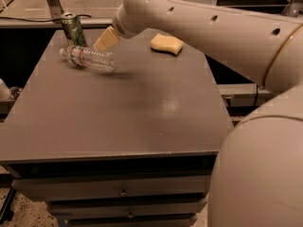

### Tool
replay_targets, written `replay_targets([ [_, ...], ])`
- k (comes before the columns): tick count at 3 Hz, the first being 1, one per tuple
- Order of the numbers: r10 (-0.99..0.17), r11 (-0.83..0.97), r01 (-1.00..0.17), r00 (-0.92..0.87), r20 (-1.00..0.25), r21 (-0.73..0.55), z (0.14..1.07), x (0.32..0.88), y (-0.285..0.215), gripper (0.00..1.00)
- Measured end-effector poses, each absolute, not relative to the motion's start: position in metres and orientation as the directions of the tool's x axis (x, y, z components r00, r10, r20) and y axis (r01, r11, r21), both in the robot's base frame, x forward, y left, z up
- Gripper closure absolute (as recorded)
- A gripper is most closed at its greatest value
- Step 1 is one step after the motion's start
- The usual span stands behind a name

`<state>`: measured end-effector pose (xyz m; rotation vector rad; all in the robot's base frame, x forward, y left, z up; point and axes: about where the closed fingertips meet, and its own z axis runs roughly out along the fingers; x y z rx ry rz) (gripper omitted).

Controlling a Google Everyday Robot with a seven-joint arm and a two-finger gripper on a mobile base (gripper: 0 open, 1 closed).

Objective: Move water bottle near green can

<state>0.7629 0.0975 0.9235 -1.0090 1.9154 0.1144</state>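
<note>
The water bottle point(88, 58) lies on its side at the far left of the grey table point(142, 112), cap pointing left, with a red band round it. The green can point(73, 29) stands upright just behind the bottle's cap end, a small gap away. My gripper point(105, 40) hangs just above and to the right of the bottle's base end, clear of the bottle and holding nothing. The arm reaches in from the right and fills the upper right of the view.
A yellow sponge point(166, 44) lies at the back of the table, right of the gripper. The table has drawers point(123, 191) under its front edge. A dark cable point(33, 19) runs behind the can.
</note>
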Motion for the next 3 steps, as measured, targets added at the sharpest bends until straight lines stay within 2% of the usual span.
replay_targets([
  [1,-0.559,0.676,-0.687,-0.245,-0.792,-0.264,0.926,0.759,0.078,0.00],
  [3,-0.392,0.655,-0.749,-0.225,-0.892,-0.099,0.912,0.715,0.053,0.00],
])
